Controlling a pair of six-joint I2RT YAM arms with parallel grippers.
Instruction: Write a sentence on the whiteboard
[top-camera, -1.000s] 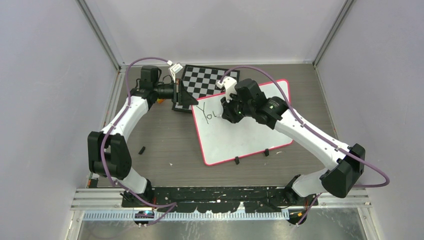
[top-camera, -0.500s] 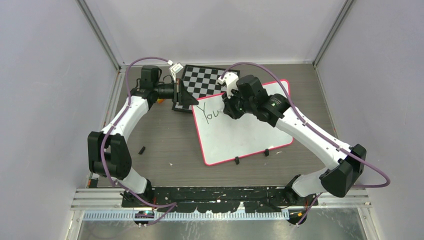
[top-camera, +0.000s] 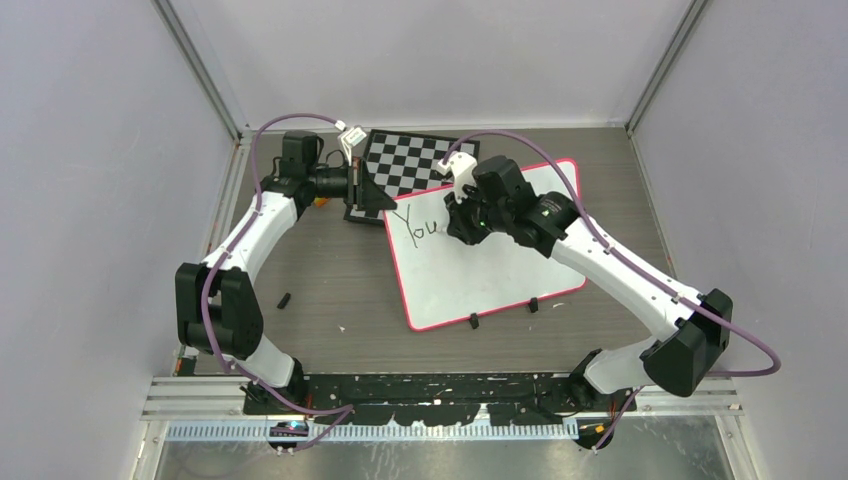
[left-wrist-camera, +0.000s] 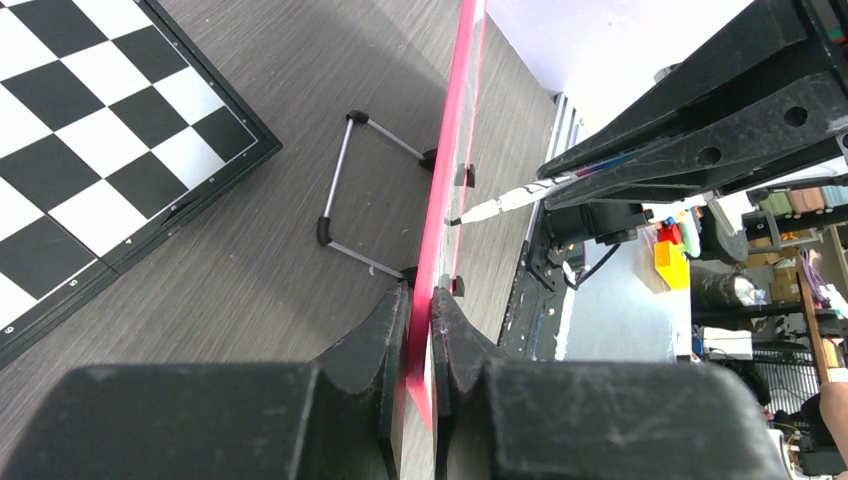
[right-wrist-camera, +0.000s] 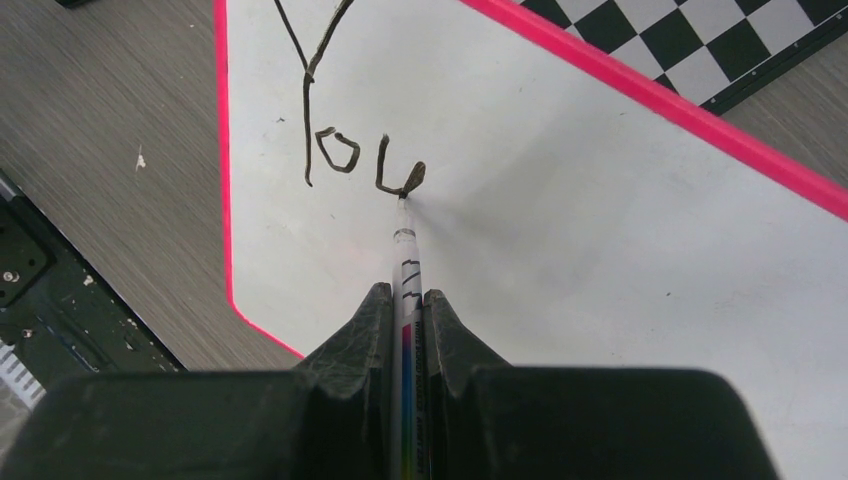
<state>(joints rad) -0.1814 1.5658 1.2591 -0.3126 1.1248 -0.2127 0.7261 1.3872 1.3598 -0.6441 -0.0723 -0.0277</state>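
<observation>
The whiteboard (top-camera: 490, 275), white with a pink-red frame, lies tilted on the table. My left gripper (top-camera: 378, 200) is shut on the whiteboard's far-left edge (left-wrist-camera: 455, 150), with the frame pinched between the left gripper's (left-wrist-camera: 420, 295) jaws. My right gripper (top-camera: 458, 222) is shut on a white marker (right-wrist-camera: 404, 262). The marker's tip touches the board at the end of the "u". The sentence (right-wrist-camera: 345, 150) reads "You" in thin black strokes, also legible from above as the sentence (top-camera: 418, 226). From the left wrist, the marker (left-wrist-camera: 510, 200) meets the board face.
A black-and-white checkerboard (top-camera: 405, 165) lies at the far side, partly under the whiteboard's corner. Two black clips (top-camera: 473, 321) sit on the board's near edge. A small black piece (top-camera: 284, 299) lies on the table to the left. A wire stand (left-wrist-camera: 365, 190) props the board.
My right gripper and marker moved slightly toward the far edge, then came back a little. The left gripper has not moved.
</observation>
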